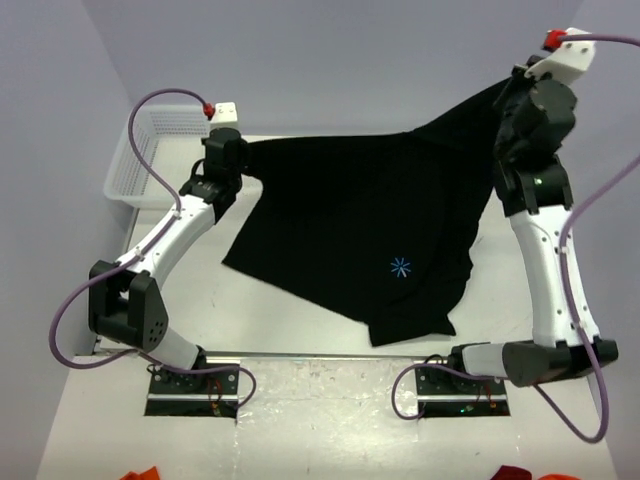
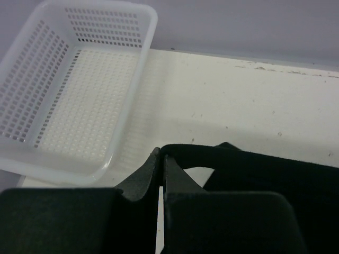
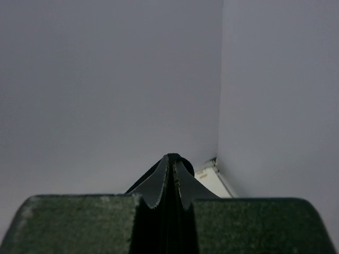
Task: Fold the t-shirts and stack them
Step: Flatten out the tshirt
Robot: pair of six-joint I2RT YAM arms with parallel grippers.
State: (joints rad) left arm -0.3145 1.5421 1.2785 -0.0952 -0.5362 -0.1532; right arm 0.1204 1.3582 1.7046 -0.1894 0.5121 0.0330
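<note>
Both claws are closed on the single black t-shirt (image 1: 370, 230). The left claw (image 2: 160, 157) pinches one corner low, near the basket (image 2: 143, 69). The right claw (image 3: 172, 160) holds another corner raised high, and the lower hem rests on the worktop (image 1: 300, 330). I judge two risks. Each pinch takes only a thin edge, so tension between the arms may pull the cloth free. The uneven heights may also lay the shirt down skewed.

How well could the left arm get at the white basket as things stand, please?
Probably yes: the basket lies close beside the left gripper, with only table between them. However, that gripper is shut on a corner of the t-shirt, so it would likely drag the cloth along.
</note>
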